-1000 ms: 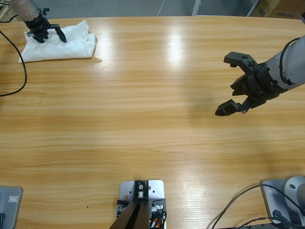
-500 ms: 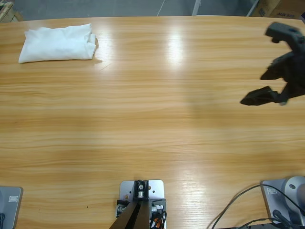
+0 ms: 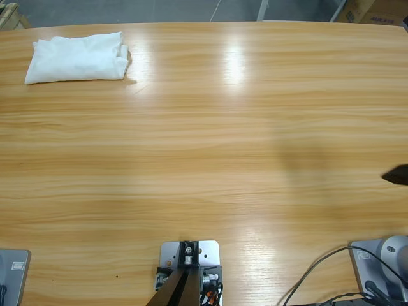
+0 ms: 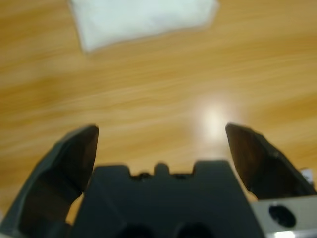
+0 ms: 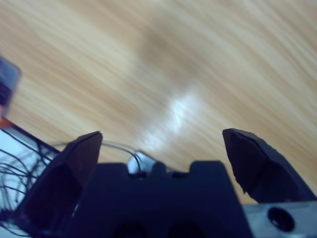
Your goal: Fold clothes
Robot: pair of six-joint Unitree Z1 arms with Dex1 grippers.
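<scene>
On table's corner, folded T-shirt [image 3: 76,57]

No readable text anywhere; faint print on cardboard box [image 3: 376,11] at table's far edge, too small to read.

Bright, even overhead light; white glare streak on the far tabletop [image 3: 234,64]; soft shadow patch at right; both wrist views motion-blurred.
</scene>
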